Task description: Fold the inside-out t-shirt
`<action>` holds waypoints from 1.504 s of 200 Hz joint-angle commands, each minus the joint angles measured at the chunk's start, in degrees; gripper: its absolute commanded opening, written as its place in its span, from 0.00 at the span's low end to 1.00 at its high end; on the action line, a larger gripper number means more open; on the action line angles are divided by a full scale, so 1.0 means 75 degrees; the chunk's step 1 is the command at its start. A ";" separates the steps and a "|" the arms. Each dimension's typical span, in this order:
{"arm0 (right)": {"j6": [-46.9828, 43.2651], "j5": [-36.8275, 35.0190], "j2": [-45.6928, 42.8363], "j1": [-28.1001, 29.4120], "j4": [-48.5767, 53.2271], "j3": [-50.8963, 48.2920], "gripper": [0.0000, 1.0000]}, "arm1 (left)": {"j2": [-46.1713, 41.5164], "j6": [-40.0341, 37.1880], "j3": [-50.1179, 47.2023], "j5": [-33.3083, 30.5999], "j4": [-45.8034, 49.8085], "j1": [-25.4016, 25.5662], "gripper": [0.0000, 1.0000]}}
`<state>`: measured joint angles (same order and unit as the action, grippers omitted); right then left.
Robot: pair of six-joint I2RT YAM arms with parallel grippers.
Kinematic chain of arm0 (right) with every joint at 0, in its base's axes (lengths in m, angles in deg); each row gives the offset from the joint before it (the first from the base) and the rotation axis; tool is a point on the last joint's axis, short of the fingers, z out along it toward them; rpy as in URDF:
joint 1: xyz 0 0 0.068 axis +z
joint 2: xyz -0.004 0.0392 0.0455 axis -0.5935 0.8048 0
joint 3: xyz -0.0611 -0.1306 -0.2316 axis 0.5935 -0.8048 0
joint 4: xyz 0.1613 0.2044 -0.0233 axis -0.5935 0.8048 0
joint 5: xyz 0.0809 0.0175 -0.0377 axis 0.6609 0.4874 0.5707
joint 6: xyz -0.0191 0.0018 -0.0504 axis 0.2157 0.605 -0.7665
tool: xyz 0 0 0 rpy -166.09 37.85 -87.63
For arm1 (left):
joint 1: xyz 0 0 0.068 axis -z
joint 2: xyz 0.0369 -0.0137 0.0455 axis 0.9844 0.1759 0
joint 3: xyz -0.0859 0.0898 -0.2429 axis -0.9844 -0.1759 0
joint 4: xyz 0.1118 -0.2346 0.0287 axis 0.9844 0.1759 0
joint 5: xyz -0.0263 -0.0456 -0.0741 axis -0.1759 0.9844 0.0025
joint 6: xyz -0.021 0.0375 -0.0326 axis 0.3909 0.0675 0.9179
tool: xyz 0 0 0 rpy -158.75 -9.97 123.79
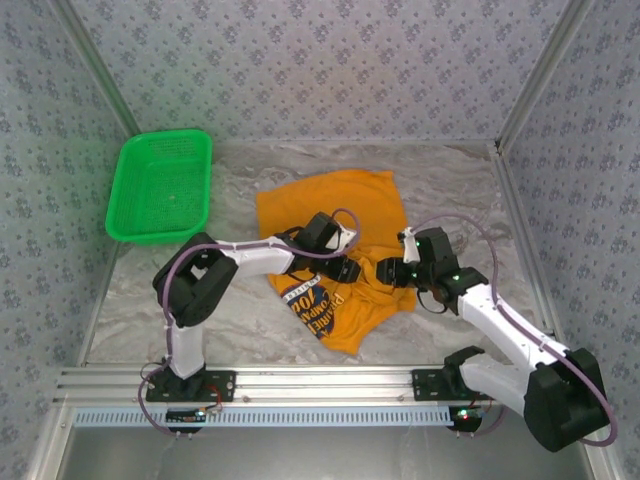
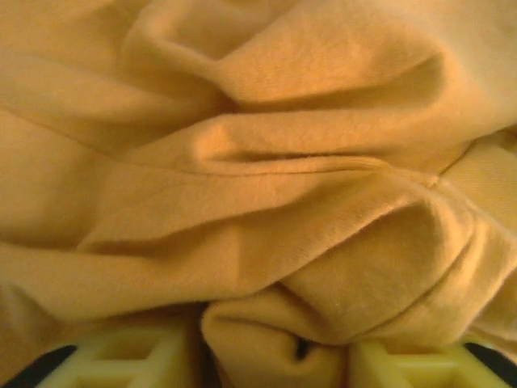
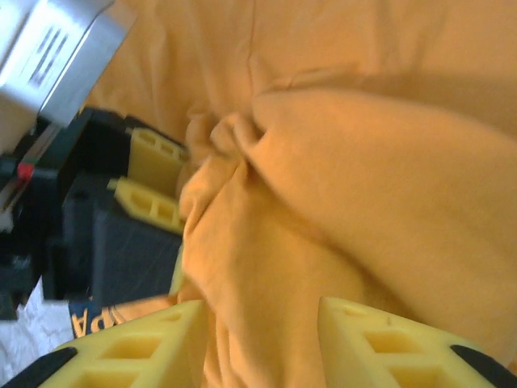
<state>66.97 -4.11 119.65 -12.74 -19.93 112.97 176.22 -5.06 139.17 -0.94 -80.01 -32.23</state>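
Observation:
The inside-out t-shirt [image 1: 340, 205] is orange-yellow and lies crumpled in the middle of the table. Its dark printed graphic [image 1: 315, 303] shows on the near flap. My left gripper [image 1: 345, 268] and right gripper [image 1: 385, 270] face each other closely over a bunched ridge at the shirt's centre. In the left wrist view the left gripper [image 2: 275, 360] has its jaws apart, with a rolled fold of cloth [image 2: 266, 339] lying between them. The right gripper [image 3: 262, 331] also has its jaws apart, a thick fold of the shirt [image 3: 258, 267] running between them. The left gripper's yellow fingers [image 3: 149, 202] show just beyond.
A green mesh basket [image 1: 160, 185] stands at the back left, apart from the shirt. Patterned walls close in the table on three sides, and a metal rail [image 1: 320, 380] with the arm bases runs along the near edge.

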 commanded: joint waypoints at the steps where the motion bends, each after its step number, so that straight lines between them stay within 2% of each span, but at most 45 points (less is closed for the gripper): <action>1: -0.0432 -0.0177 -0.0251 0.0495 0.0527 -0.0159 0.47 | -0.0070 -0.0245 0.0138 -0.0230 0.0241 -0.0077 0.34; 20: -0.0819 -0.0824 0.0276 0.1069 0.0433 0.0041 0.45 | -0.0235 -0.0332 -0.0106 0.0070 -0.0107 -0.0139 0.28; 35: -0.0843 -0.2798 0.0979 0.1848 0.0349 0.0353 0.44 | -0.0390 -0.0444 -0.0411 0.0645 -0.0566 -0.0166 0.22; 42: -0.0816 -0.3234 0.1294 0.1997 0.0154 0.0453 0.41 | -0.0470 -0.0472 -0.0541 0.0851 -0.0809 -0.0181 0.20; 49: -0.0706 -0.3387 0.1596 0.2002 -0.0007 0.0558 0.30 | -0.0556 -0.0466 -0.0699 0.1000 -0.1022 -0.0209 0.15; 61: -0.0498 -0.3416 0.1955 0.1907 -0.0079 0.0814 0.00 | -0.0686 -0.0431 -0.0959 0.1307 -0.1390 -0.0316 0.09; 71: -0.0224 -0.3544 0.1921 0.1816 0.0017 0.0938 0.00 | -0.0862 -0.0490 -0.1257 0.1718 -0.1739 -0.0435 0.06; 80: -0.0097 -0.3138 0.1667 0.1542 0.0096 0.1004 0.00 | -0.1133 -0.0781 -0.1649 0.2128 -0.2218 -0.0504 0.03; 93: -0.0016 -0.1789 0.1171 0.0635 0.0238 0.1137 0.00 | -0.1677 -0.1483 -0.2233 0.2261 -0.2407 -0.0589 0.00; 100: 0.0156 -0.0692 0.1011 0.0028 0.0313 0.1214 0.00 | -0.1940 -0.1875 -0.2389 0.2260 -0.2177 -0.0673 0.00; 109: 0.0328 0.0268 0.0954 -0.0592 0.0470 0.1336 0.00 | -0.2142 -0.2305 -0.2457 0.2439 -0.1673 -0.0841 0.00; 122: 0.0219 0.1014 0.1247 -0.1127 0.0855 0.1574 0.00 | -0.2288 -0.2809 -0.2496 0.2666 -0.1070 -0.1019 0.00; 131: 0.0024 0.1059 0.1699 -0.1293 0.1147 0.1714 0.00 | -0.2342 -0.3117 -0.2520 0.2643 -0.0808 -0.1047 0.00; 139: -0.0277 0.0821 0.2255 -0.1371 0.1589 0.1960 0.00 | -0.2328 -0.3309 -0.2529 0.2601 -0.0671 -0.1044 0.05; 151: -0.0606 -0.0643 0.3097 -0.1211 0.2379 0.2442 0.00 | -0.2267 -0.3255 -0.2626 0.2779 -0.0912 -0.1043 0.12; 158: -0.0818 -0.0888 0.3354 -0.1113 0.2719 0.2592 0.00 | -0.2233 -0.3070 -0.2702 0.2905 -0.1202 -0.1037 0.15; 172: -0.0805 -0.0876 0.3125 -0.0861 0.2473 0.2442 0.00 | -0.2219 -0.2702 -0.2739 0.3006 -0.1557 -0.1039 0.32; 184: -0.0668 -0.0732 0.2662 -0.0749 0.2102 0.2305 0.25 | -0.2288 -0.2571 -0.2680 0.2824 -0.1466 -0.1025 0.36; 191: -0.0651 -0.0715 0.2480 -0.0723 0.2187 0.2372 0.32 | -0.2374 -0.2524 -0.2597 0.2625 -0.1287 -0.0996 0.39; 219: -0.0792 -0.1057 0.1779 -0.0483 0.3033 0.2692 0.39 | -0.2625 -0.2238 -0.1602 0.1670 0.0534 -0.0812 0.41; 242: -0.0755 -0.0303 0.1848 -0.0214 0.3109 0.2676 0.37 | -0.2576 -0.2105 -0.0532 0.1568 0.1954 -0.0424 0.45; 269: -0.0776 0.0510 0.2556 -0.0177 0.2472 0.2614 0.35 | -0.1992 -0.1471 -0.0015 0.1893 0.1674 -0.0183 0.46; 301: -0.0535 0.0556 0.3496 -0.0163 0.1520 0.2446 0.42 | -0.1031 -0.0905 0.0173 0.1773 0.0859 0.0096 0.46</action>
<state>61.92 -2.18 141.46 -14.12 -3.73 132.18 162.62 -15.92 139.37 12.59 -72.71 -32.63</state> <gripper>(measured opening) 0.414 0.461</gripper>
